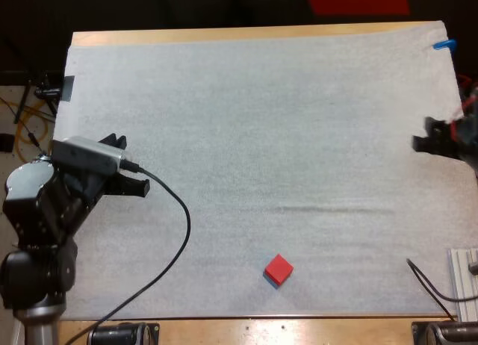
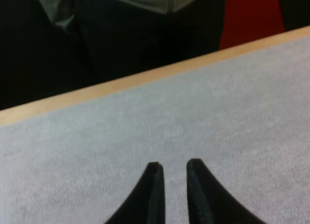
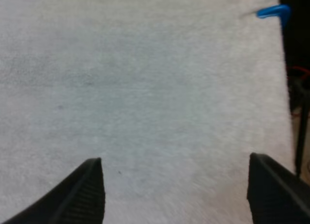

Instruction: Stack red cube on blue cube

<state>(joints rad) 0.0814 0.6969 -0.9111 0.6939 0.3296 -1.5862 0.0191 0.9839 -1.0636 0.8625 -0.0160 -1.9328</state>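
The red cube (image 1: 278, 268) rests near the front edge of the white mat (image 1: 261, 121), a little right of centre. A thin blue edge (image 1: 266, 277) peeks out beneath its lower left side; the rest of the blue cube is hidden under it. My left gripper (image 1: 113, 140) hovers over the mat's left side, far from the cubes. In the left wrist view its fingers (image 2: 172, 168) stand a narrow gap apart over bare mat. My right gripper (image 1: 420, 134) is at the mat's right edge. Its fingers (image 3: 174, 185) are spread wide with nothing between them.
A person's torso (image 2: 121, 20) stands beyond the table's far wooden edge (image 2: 145, 76). A metal rail (image 1: 464, 281) lies at the front right corner.
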